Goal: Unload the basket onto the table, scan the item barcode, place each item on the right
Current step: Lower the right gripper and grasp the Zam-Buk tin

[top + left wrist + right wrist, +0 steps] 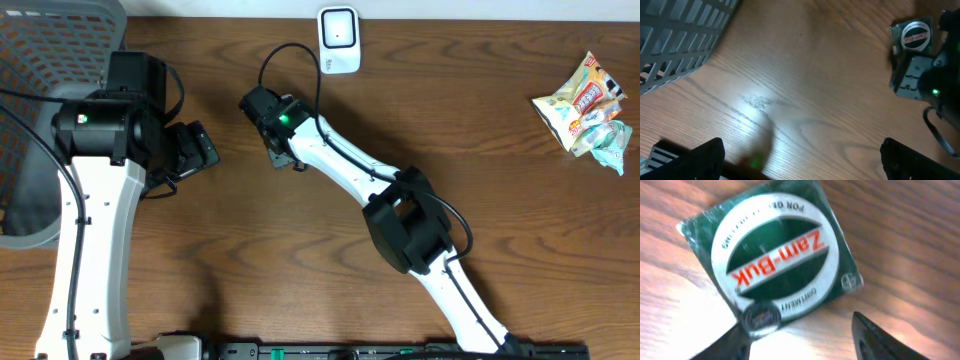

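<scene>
Basket (40,45) sits far left, scanner (339,40) at the back edge, snack packets (585,105) far right, Zam-Buk box (772,260) flat on the table (500,170).

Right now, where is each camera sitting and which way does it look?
Overhead: above the table, facing straight down; shows left gripper, right gripper, scanner, basket.
Left wrist: on the left arm, looking down over the table toward basket and box; own fingers at the bottom.
Right wrist: on the right arm, looking down close at the box; own fingers at the bottom.
Shared: both wrist views show the box.
</scene>
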### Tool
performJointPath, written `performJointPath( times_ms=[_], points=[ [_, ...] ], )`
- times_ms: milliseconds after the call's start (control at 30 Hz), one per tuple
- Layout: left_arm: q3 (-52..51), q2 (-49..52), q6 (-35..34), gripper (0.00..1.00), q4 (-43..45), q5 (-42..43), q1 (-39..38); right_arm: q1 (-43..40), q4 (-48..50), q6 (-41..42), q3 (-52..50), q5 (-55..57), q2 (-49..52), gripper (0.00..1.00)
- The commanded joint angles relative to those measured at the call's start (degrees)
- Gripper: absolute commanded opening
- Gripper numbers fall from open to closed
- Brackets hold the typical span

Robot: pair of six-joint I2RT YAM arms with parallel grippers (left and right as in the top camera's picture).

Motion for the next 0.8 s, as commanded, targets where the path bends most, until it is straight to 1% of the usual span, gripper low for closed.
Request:
performJointPath(
  times_ms=[0, 67, 167, 200, 233, 267, 300, 367, 467, 533, 600, 767],
  points=[
    [0.07, 0.31, -0.52, 0.98, -0.35, -0.35, 0.04, -0.48, -0.59, -5.62, -0.24, 2.73, -4.66, 0.57],
    [0.07, 0.31, -0.52, 0.98, -0.35, -0.35, 0.04, -0.59, 1.75, -9.66, -0.24, 3.21, -4.92, 0.61],
    [0.07, 0.31, -0.52, 0.98, -0.35, -0.35, 0.04, -1.07, 7.21, -20.83, -0.26, 1.55, -4.66, 0.62],
    [0.07, 0.31, -0.52, 0.98, -0.35, -0.35, 0.02, -1.31, 8.72, -23.89, -0.26, 0.72, -4.46, 0.64],
    [0.07, 0.31, -0.52, 0.98, -0.35, -0.35, 0.04, -1.62, 9.99, -26.45, -0.26, -0.33, -4.33, 0.68],
    [0.07, 0.31, -0.52, 0.98, -0.35, -0.35, 0.04, -2.01, 11.02, -28.11, -0.26, -1.79, -4.22, 0.76],
    [0.07, 0.31, -0.52, 0.98, -0.35, -0.35, 0.04, -2.34, 11.67, -29.03, -0.26, -3.45, -4.11, 0.79],
    [0.07, 0.31, -0.52, 0.97, -0.35, -0.35, 0.04, -3.15, 12.63, -31.41, -0.26, -7.37, -3.91, 0.8],
    [0.07, 0.31, -0.52, 0.98, -0.35, -0.35, 0.04, -4.39, 12.9, -32.04, -0.28, -8.26, -3.69, 0.8],
    [0.07, 0.31, -0.52, 0.98, -0.35, -0.35, 0.04, -5.4, 12.96, -32.06, -0.28, -10.43, -3.34, 0.83],
    [0.07, 0.31, -0.52, 0.98, -0.35, -0.35, 0.02, -6.56, 13.57, -32.41, -0.55, -15.32, -2.73, 0.88],
    [0.07, 0.31, -0.52, 0.98, -0.35, -0.35, 0.04, -7.67, 13.88, -33.62, -0.55, -19.3, -0.74, 0.86]
  ],
)
